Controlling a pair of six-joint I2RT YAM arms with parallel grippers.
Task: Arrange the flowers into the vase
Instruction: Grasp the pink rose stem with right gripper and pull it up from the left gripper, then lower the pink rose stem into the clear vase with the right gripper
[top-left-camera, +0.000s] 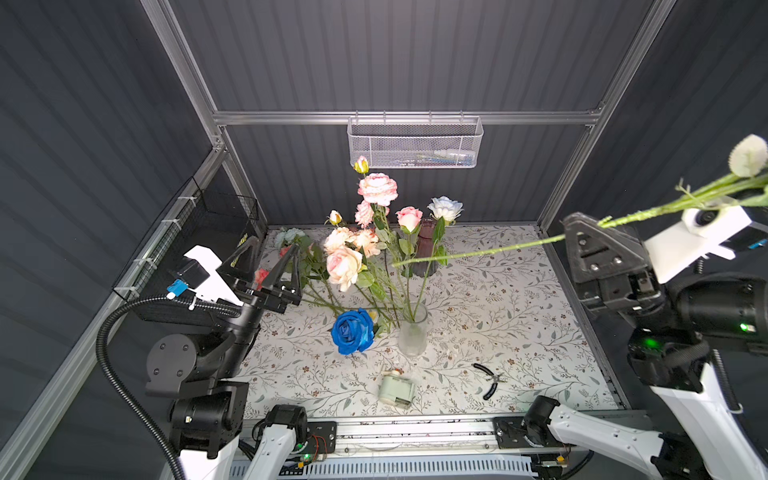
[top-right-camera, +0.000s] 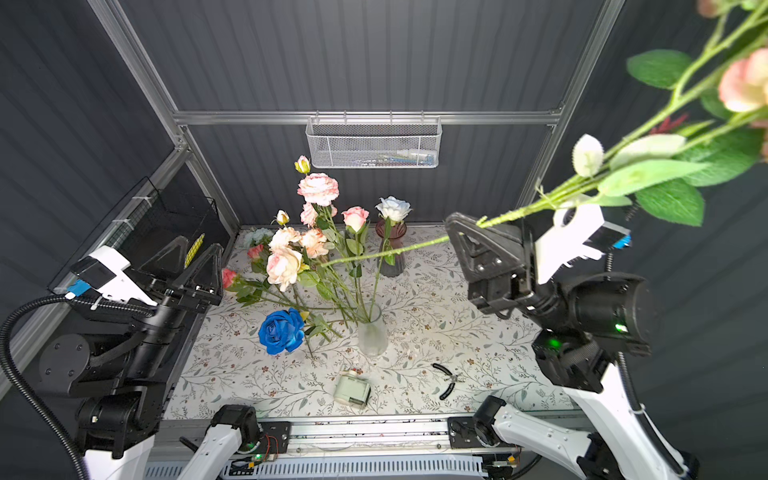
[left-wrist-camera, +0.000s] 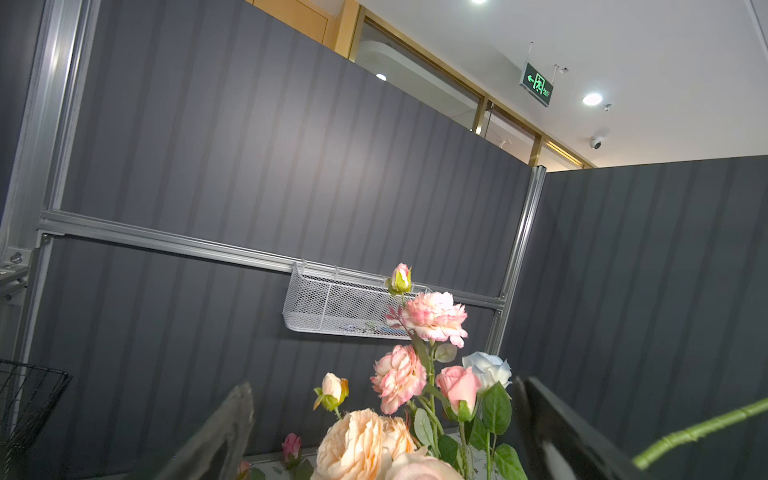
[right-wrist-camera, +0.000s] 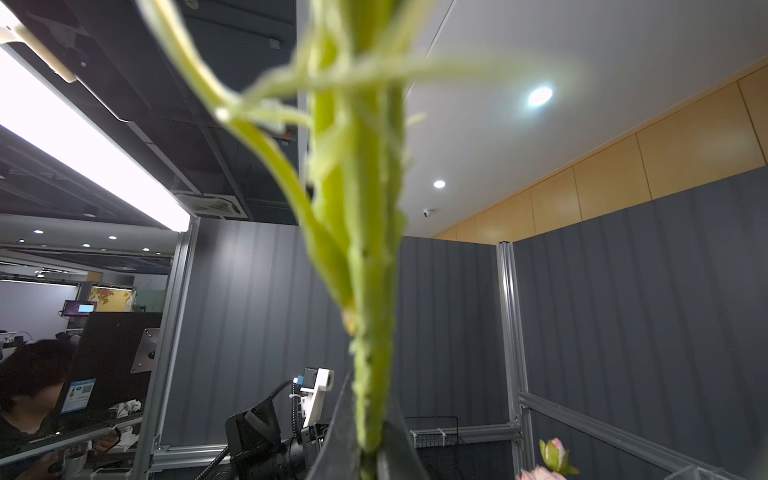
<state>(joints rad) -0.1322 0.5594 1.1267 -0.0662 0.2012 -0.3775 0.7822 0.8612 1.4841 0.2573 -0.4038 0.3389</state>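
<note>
A clear glass vase (top-left-camera: 412, 332) (top-right-camera: 372, 334) stands mid-table and holds several flowers: pink (top-left-camera: 377, 189), peach (top-left-camera: 344, 266) and pale blue (top-left-camera: 445, 208) blooms on long green stems. The deep blue rose (top-left-camera: 353, 331) (top-right-camera: 281, 331) leans low just left of the vase. My right gripper (top-left-camera: 582, 226) (top-right-camera: 465, 226) (right-wrist-camera: 370, 453) is raised at the right, shut on the green stem (right-wrist-camera: 370, 374) of a flower. Its bare end (top-left-camera: 399, 262) points toward the vase and its pink blooms (top-left-camera: 748, 156) and leaves lie at the upper right. My left gripper (top-left-camera: 272, 243) (top-right-camera: 199, 243) stands open and holds nothing, left of the bouquet.
A dark purple vase (top-left-camera: 428, 253) stands at the back. More flowers (top-left-camera: 291, 239) lie at the back left. Pliers (top-left-camera: 490, 380) and a small pale green box (top-left-camera: 395, 390) lie near the front. A white mesh basket (top-left-camera: 415, 143) hangs on the back wall, a black wire basket (top-left-camera: 208, 224) at left.
</note>
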